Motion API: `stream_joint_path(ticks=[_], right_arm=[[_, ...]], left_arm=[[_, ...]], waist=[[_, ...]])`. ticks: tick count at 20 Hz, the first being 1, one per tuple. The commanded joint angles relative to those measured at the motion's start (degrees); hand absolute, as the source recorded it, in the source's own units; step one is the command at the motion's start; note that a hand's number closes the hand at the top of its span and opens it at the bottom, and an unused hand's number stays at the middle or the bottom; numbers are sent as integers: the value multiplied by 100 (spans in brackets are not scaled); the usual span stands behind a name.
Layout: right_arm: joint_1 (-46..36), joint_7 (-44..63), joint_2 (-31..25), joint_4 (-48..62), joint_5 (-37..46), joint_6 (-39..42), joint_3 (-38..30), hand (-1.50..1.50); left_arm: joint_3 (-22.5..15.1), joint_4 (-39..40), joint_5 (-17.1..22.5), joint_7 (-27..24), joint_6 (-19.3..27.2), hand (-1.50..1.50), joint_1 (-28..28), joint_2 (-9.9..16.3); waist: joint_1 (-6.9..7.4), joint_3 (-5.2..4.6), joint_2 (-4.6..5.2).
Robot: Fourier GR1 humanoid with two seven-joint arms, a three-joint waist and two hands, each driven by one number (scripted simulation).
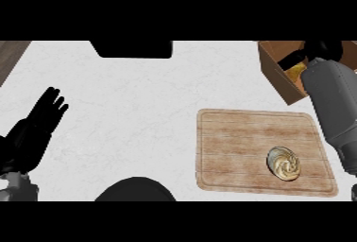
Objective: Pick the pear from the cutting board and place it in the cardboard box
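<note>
The cardboard box [277, 78] stands open at the counter's far right corner. My right hand [322, 49] is over its opening, the grey forearm reaching up along the right edge. A yellowish pear [298, 71] shows inside the box just under that hand's curled fingers [291, 59], which sit round it and hide most of it. The wooden cutting board [237, 151] lies at the right front with no pear on it. At the left edge my left hand [43, 113] rests open with its fingers up.
A round tan object with a swirled top [284, 163] sits on the board's right front part. A black block [132, 48] stands at the counter's far edge, and a dark rounded shape [136, 190] shows at the near edge. Brown wood [10, 56] borders the far left.
</note>
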Motion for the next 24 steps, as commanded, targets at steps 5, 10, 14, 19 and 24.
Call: stream_joint_path(ticks=[5, 10, 14, 19, 24], right_arm=[[70, -427, 362, -825, -1023, -1605, -973, -150], [568, -871, 173, -1708, -1856, -1389, -1407, -150], [1208, -589, 35, -2551, -2189, -1067, -1466, -150], [1904, -603, -252, -3557, -2890, -467, -1677, -150], [2859, -836, -498, -4287, -3492, 162, -1834, -150]], left_arm=[[-21, -114, -18, 1, -56, 0, 193, 0], [158, 66, 36, 2, -52, 0, 109, 94], [250, -210, 141, 102, -72, 0, 312, 110], [-56, -167, -142, -307, -104, 0, 584, -182], [206, 340, -69, -388, -52, 0, 104, -69]], waist=[[-46, 5, -33], [-177, -1, -66], [-164, -4, -80], [-140, -4, -62], [-156, -5, -47]])
